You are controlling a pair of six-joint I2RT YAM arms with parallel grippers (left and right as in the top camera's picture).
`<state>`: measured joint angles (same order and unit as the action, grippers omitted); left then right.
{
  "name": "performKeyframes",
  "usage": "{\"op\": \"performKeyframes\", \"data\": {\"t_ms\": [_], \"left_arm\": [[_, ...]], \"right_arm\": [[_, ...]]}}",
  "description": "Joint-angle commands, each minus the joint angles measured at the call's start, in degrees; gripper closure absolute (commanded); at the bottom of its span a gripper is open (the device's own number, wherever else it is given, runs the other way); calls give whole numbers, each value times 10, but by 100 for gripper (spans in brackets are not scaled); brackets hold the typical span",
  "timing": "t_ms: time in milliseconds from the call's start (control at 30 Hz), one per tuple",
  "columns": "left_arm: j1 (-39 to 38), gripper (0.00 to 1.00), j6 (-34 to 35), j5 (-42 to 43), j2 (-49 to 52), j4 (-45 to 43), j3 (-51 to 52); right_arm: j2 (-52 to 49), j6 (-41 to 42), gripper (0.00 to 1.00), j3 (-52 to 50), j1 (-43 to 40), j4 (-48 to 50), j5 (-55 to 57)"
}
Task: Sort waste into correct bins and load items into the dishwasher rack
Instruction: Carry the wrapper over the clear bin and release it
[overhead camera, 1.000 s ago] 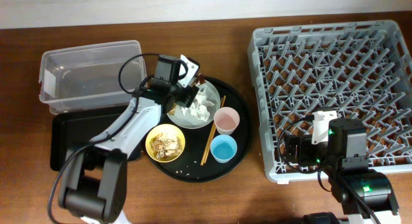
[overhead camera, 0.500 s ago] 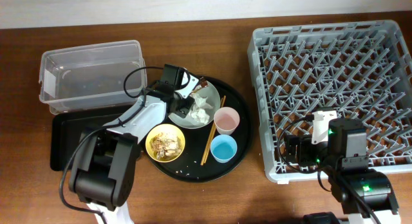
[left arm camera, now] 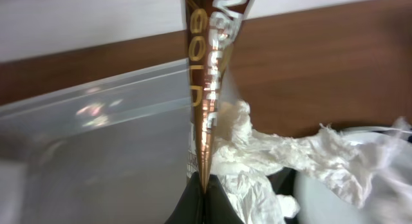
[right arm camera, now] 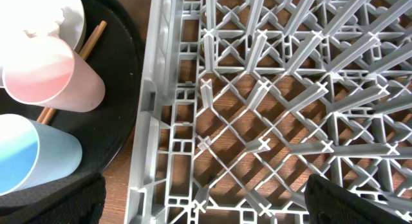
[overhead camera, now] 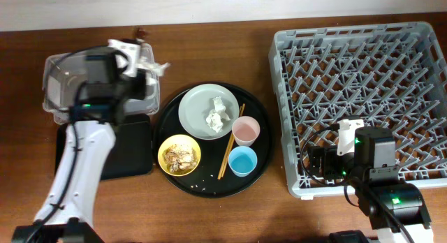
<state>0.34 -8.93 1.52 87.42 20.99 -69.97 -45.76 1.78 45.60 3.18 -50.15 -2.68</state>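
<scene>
Upper left, overhead: left claw point(overhead camera: 143, 67) pinches wrapper point(left arm camera: 205, 89) (lettered "GOLD") and tissue point(left arm camera: 270, 153) together at the tub point(overhead camera: 63, 79) rim. Lower right: right claw point(right arm camera: 206, 201) spread wide over rack point(right arm camera: 257, 89).

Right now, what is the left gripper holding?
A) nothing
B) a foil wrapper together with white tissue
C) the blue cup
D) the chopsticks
B: in the left wrist view the left gripper is shut on the gold-brown wrapper, with white tissue caught beside it, next to the clear tub.
</scene>
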Motion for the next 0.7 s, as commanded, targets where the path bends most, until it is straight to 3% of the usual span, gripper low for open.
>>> {"op": "performKeyframes", "data": {"t_ms": [0,133,233,300,400,433,667], "left_arm": [[66,100,7,-3,12,-8,-6],[93,87,7,-3,73,-66,-6],[92,58,7,-2,81,-84,-6],[92,57,7,20,81,-76,-6],[76,55,8,146,81,-51,-6],[59,48,7,175,81,-40,-6],[-158,36,7,179,120,8,-6]], "right_arm": [[0,6,1,12,-3,0,-3],[0,6,1,12,-3,0,-3],[0,6,1,12,-3,0,-3],[0,6,1,12,-3,0,-3],[0,6,1,12,-3,0,-3],[0,6,1,12,-3,0,-3],[0,6,1,12,-3,0,-3]]}}
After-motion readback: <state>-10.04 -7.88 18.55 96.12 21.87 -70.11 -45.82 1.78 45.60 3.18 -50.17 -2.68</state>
